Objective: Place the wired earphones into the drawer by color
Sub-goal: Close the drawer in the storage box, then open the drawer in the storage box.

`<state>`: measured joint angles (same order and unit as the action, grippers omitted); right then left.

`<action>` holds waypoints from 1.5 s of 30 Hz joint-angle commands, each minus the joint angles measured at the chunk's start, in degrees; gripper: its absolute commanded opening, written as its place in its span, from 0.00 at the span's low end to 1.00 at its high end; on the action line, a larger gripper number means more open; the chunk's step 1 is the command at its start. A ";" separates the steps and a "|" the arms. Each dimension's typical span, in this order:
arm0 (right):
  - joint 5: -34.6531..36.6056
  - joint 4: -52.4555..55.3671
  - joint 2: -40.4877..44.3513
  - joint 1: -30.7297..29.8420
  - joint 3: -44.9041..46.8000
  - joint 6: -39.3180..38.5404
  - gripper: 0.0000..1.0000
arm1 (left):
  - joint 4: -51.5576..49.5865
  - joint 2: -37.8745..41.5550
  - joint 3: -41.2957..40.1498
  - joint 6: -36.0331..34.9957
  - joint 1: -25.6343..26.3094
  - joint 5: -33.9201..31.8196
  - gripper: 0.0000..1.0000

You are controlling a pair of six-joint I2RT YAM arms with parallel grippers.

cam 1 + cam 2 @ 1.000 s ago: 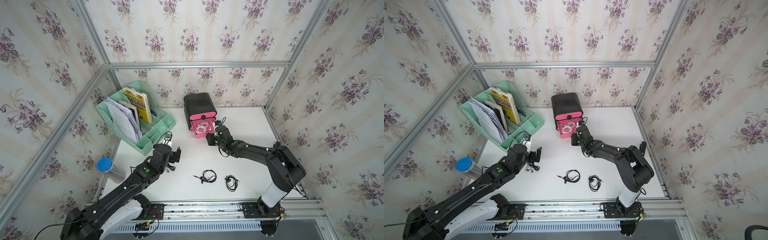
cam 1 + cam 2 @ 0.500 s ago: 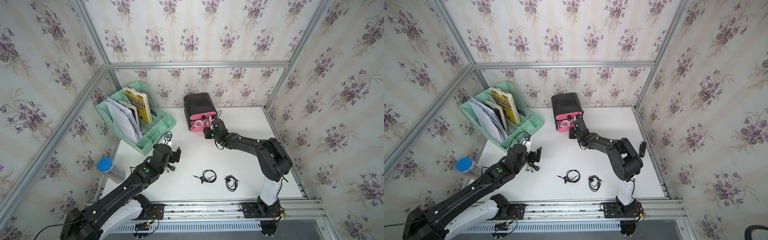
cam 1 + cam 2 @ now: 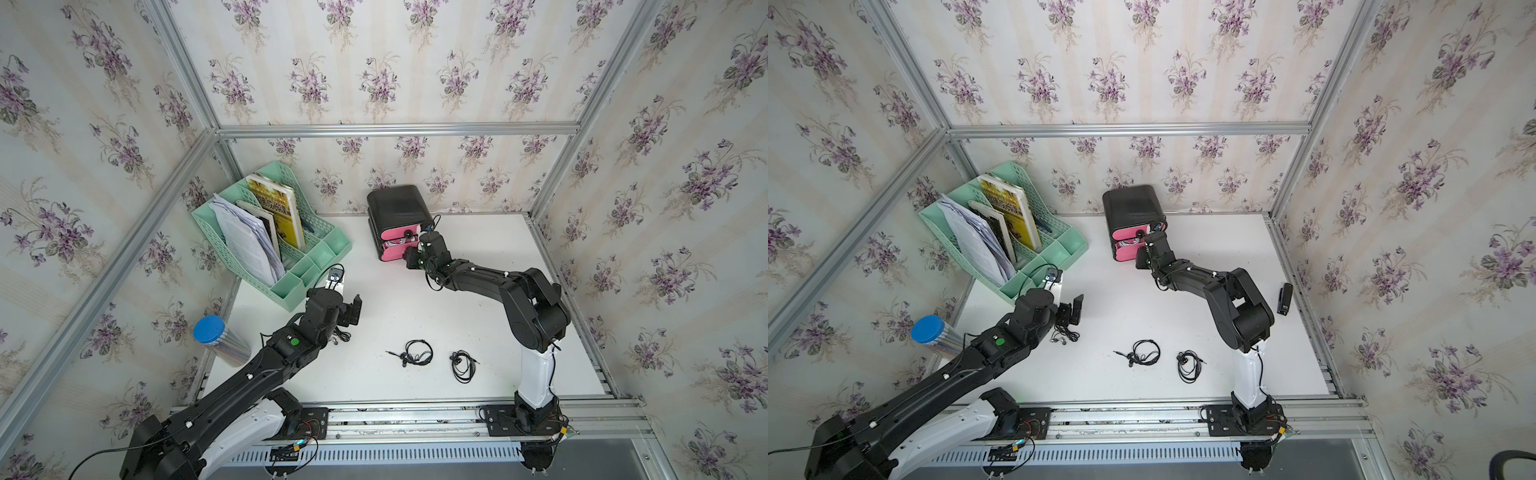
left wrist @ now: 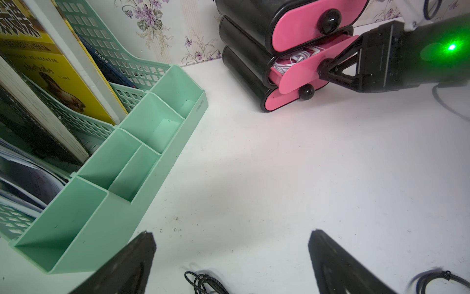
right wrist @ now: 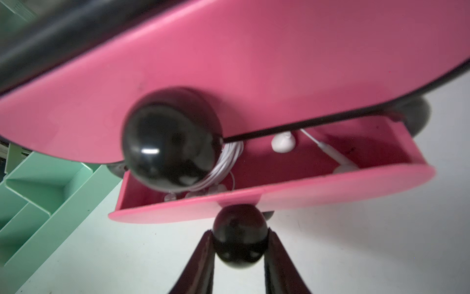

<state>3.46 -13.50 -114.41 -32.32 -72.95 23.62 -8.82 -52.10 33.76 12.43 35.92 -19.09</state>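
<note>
The black drawer unit with pink fronts stands at the back of the table. Its middle drawer is slightly out, with white wired earphones inside. My right gripper is shut on that drawer's black knob. Two black earphone coils lie on the front of the table. A third black coil lies just under my left gripper, which hangs open and empty above the table. That coil shows at the edge of the left wrist view.
A mint-green file organizer with books and papers stands at the back left, close to my left arm. A blue-lidded cylinder sits at the table's left edge. A small black object lies by the right edge.
My right gripper has pushed the middle drawer back toward the unit, from well pulled out to nearly closed. The left arm has not moved.
</note>
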 commanded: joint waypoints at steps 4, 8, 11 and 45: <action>1.06 -8.97 -2.28 0.14 -3.23 0.38 0.33 | 1.35 0.15 -0.18 -0.16 -0.08 -0.40 0.99; 1.26 -9.73 -3.65 0.09 -4.45 0.98 0.35 | 1.40 0.24 -0.23 -0.12 -0.06 -0.41 0.99; 1.43 -10.22 -3.89 0.06 -4.64 1.34 0.37 | 1.48 0.38 -0.18 -0.12 -0.08 -0.35 0.99; -15.68 -22.72 -1.43 6.26 12.36 15.32 0.50 | 1.79 -0.29 -0.34 -0.12 -0.06 0.09 0.99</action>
<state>-10.04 -32.05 -114.89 -25.91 -60.40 35.22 -8.80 -52.36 33.47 12.43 35.92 -19.03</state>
